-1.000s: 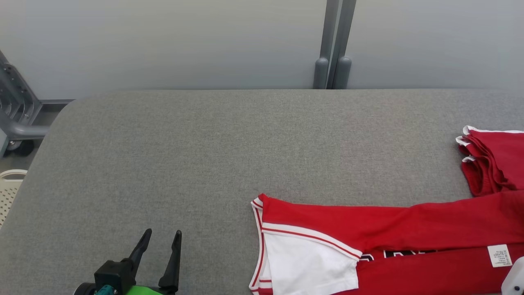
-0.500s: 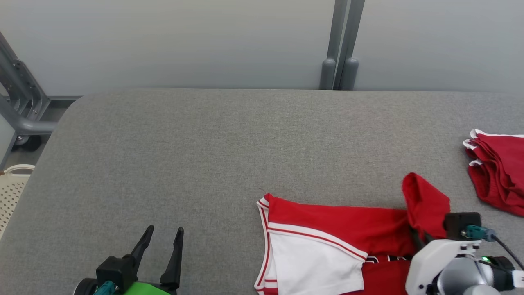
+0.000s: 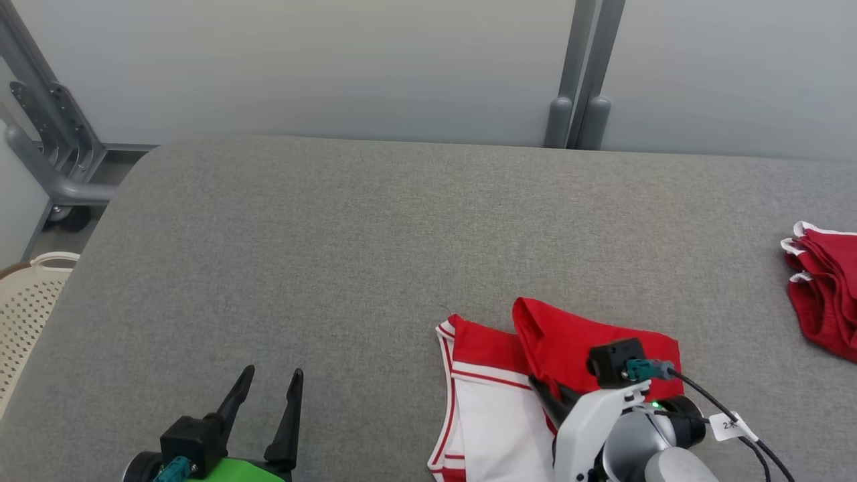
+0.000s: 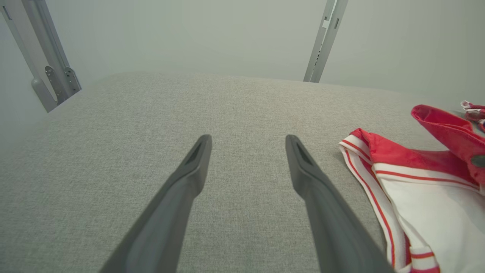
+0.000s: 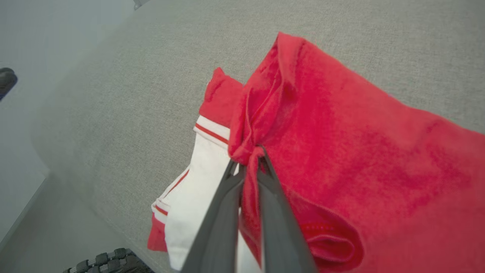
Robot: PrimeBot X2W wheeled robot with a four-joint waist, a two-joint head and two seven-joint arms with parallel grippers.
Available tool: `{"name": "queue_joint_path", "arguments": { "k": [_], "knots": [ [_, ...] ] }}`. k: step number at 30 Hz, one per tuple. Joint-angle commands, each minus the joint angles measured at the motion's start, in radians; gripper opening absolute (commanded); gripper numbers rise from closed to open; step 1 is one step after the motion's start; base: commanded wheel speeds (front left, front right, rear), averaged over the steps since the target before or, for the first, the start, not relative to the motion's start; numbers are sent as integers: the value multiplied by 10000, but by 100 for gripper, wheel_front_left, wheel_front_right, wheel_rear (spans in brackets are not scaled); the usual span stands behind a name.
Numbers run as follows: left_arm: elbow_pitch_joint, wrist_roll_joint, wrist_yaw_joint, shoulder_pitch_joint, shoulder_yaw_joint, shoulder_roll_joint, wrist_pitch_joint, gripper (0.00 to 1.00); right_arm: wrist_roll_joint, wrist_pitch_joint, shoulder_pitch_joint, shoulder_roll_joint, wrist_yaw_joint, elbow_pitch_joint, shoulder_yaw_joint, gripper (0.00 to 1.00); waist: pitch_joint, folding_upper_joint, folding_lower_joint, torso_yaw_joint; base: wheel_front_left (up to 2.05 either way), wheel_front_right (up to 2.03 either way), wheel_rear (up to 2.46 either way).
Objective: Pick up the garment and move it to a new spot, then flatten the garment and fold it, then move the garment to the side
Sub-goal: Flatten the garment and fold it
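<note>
At five o'clock on the bench [image 3: 335,234], the right hand [image 5: 248,159] is pinching a thin bunch of the jersey [image 3: 569,341]; so small a bite risks slipping mid-fold. The left hand [image 3: 272,370] is hovering open at seven.

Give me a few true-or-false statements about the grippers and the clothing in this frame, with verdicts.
1. The right gripper is shut on a bunched fold of the red and white garment. True.
2. The left gripper also grips the garment. False: it is open over the bare grey table, apart from the cloth.
3. A second red garment lies near the table's right side, apart from the held one. True.
4. The held garment lies fully flat. False: its red part is raised and doubled over towards the white panel.
5. A pale perforated basket stands on the table. False: it stands off the table, beyond its left edge.
</note>
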Motion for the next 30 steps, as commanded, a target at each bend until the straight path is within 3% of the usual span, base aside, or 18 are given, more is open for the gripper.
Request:
{"name": "queue_joint_path", "arguments": {
  "k": [1, 11, 21, 22, 23, 30],
  "knots": [
    [-22, -81, -25, -111, 14, 39, -30, 100, 155, -115, -230, -20, -10, 168, 244, 0, 2, 0, 0, 59, 0, 0, 0],
    [-19, -62, -25, -104, 5, -17, -30, 100, 1088, -475, -854, -15, -7, 947, 1725, 0, 17, 0, 0, 233, 0, 0, 0],
    [41, -66, -25, -112, -20, 75, -30, 100, 1299, -914, -1080, -19, -7, 1680, 2076, 2, -27, 0, 0, 363, 0, 0, 0],
    [45, -68, -25, -93, -10, 79, -30, 100, 1336, -963, -1106, -19, -7, 1718, 2103, 42, -35, 0, 0, 368, 0, 0, 0],
    [49, -77, -25, -74, -7, 86, -30, 100, 1379, -1009, -1124, -19, -7, 1752, 2134, 100, -42, 0, 0, 370, 0, 0, 0],
    [53, -54, -25, 29, 8, 62, -30, 100, 2009, -1533, -1280, -20, -7, 1732, 2253, 100, -104, 0, 0, 367, 0, 0, 0]
  ]
}}
